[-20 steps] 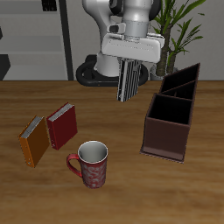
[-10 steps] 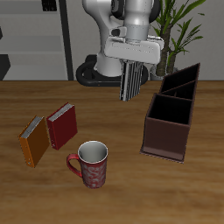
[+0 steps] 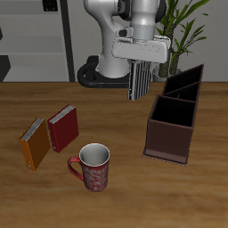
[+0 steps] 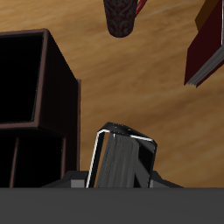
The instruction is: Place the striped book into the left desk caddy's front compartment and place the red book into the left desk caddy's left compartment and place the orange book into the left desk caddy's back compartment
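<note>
My gripper [image 3: 140, 66] is shut on the striped book [image 3: 140, 82], which hangs upright in the air above the table, short of the left desk caddy [image 3: 175, 125]. In the wrist view the striped book [image 4: 123, 157] fills the space between my fingers, with the caddy's black compartments [image 4: 26, 83] beside it. The red book [image 3: 62, 127] and the orange book [image 3: 35, 142] lie side by side on the table, away from the caddy. The wrist view catches the red book's edge [image 4: 206, 51].
A red patterned mug [image 3: 93, 166] stands near the table's front edge, between the books and the caddy; it also shows in the wrist view [image 4: 121, 16]. A potted plant [image 3: 183, 27] rises behind the caddy.
My gripper has carried the striped book sideways toward the caddy and a little farther back. The book now hangs more upright. Nothing on the table has moved.
</note>
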Controlling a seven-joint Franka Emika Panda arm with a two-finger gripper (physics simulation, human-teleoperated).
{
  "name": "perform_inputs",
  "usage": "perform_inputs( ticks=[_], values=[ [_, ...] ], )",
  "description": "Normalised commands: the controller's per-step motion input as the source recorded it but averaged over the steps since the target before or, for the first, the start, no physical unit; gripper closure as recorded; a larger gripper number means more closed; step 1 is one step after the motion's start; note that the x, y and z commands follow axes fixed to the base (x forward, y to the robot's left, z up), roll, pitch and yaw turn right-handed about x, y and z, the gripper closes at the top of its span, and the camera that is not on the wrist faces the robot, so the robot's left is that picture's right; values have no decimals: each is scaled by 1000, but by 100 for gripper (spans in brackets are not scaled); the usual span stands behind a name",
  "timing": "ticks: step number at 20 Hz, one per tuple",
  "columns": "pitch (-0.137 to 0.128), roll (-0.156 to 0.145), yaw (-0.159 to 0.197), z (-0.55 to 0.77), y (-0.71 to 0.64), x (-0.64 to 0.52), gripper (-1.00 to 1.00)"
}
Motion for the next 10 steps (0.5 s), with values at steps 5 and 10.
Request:
perform_inputs(
  ticks=[5,10],
  values=[
    [4,24,-34,-24,153,-105,100],
    [5,29,38,-29,236,31,100]
  ],
)
